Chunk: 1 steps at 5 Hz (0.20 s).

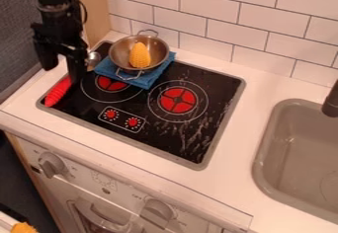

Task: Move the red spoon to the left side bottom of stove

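Claw [63,74] open, fingers apart, over left edge of stove [158,142]. Red spoon [58,92] just below claw: handle slants toward near left corner, metal head [94,58] right of claw, beside pan [121,54]. Contact unclear. Step in hand, likely: grip, then small shift nearer. Best: straddle handle close to neck, pinch squarely, lift barely, lower flat before release. Off-centre pinch may twist spoon; swing rightward may catch pan or blue cloth [142,82].
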Available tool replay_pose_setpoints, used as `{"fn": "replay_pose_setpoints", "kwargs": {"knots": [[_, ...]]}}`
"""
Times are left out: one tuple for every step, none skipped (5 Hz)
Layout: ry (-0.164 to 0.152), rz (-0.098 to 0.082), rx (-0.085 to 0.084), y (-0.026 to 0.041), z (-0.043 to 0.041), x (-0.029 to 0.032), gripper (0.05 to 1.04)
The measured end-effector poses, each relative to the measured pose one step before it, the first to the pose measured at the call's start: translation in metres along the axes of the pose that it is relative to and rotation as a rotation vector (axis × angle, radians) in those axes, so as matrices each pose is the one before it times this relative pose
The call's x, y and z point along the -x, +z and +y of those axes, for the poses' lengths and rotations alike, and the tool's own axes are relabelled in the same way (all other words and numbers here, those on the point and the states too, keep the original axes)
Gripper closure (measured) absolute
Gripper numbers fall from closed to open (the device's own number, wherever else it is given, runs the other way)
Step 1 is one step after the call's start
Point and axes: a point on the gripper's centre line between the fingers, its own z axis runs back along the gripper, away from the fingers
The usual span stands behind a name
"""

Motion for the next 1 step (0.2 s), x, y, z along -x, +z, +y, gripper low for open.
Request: {"fn": "replay_pose_setpoints", "kwargs": {"knots": [[-0.0043, -0.0092, 0.0198, 0.00347, -0.00194, 0.00374, 0.083]]}}
